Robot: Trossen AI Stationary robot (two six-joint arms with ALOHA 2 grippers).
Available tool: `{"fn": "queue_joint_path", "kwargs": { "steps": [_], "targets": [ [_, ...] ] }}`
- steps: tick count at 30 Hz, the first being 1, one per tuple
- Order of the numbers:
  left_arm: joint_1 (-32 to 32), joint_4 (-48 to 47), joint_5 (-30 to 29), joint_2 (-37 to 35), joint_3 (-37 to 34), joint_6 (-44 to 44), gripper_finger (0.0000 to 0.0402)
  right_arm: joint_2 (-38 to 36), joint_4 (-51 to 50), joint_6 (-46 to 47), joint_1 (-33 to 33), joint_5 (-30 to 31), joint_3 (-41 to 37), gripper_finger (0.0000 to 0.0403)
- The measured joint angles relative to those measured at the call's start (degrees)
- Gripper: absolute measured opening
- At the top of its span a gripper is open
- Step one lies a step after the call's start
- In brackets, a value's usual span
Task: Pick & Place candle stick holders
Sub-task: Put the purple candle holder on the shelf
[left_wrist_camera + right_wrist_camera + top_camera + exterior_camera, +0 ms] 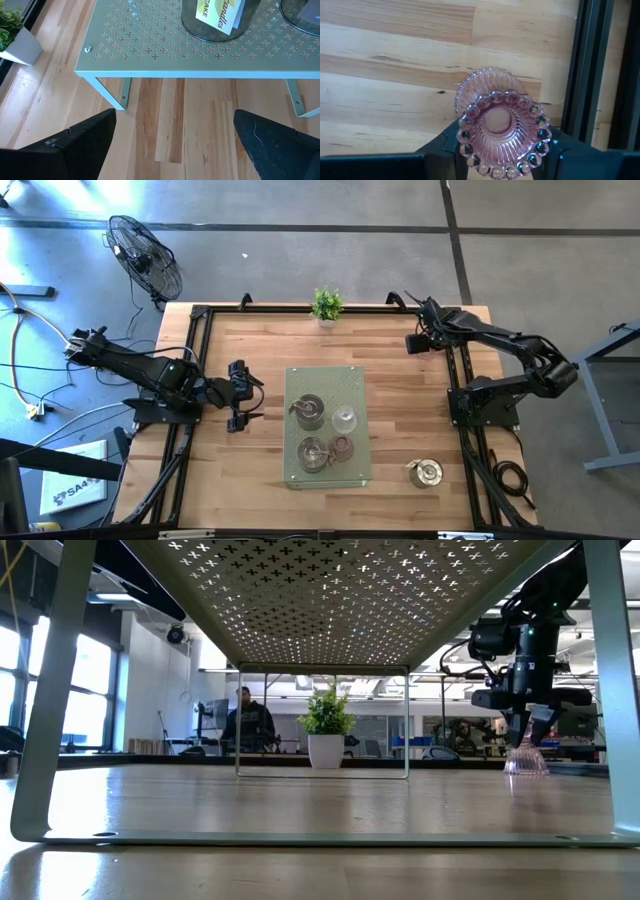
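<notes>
Pink glass holder [501, 131] between right fingers [437, 149]

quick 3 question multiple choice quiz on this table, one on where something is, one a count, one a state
1. Where does the lone silver holder stand?
A. beside the potted plant
B. on the wooden table, to the right of the green rack
C. on top of the rack

2. How many holders stand on the rack?
A. one
B. six
C. four

3. How is the left tool set?
A. open and empty
B. clamped on a silver holder
C. clamped on the plant

Answers:
1 B: the high view shows it on bare wood, off the rack's near right corner.
2 C: two silver holders, a clear cup and a pinkish cup stand there.
3 A: the left wrist view shows its fingers wide apart with only table between them.
</notes>
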Motion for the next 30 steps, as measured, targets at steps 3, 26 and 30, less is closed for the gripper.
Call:
{"fn": "queue_joint_path", "kwargs": {
  "steps": [3, 26, 30],
  "targets": [
    [0.0, 0.0, 0.0, 0.0, 0.0, 0.0, 0.0396, 0.0, -0.1, -1.1, 0.6, 0.7, 0.0, 0.0138],
    [0.0, 0.0, 0.5, 0.0, 0.0, -0.4, 0.0396, -27.9, -8.1, 1.3, 18.8, -9.1, 0.8, 0.0138],
    [0.0, 0.0, 0.4, 0.0, 0.0, -0.6, 0.0396, -30.9, -7.9, 1.9, 24.3, -10.4, 3.2, 0.0138]
  ]
}}
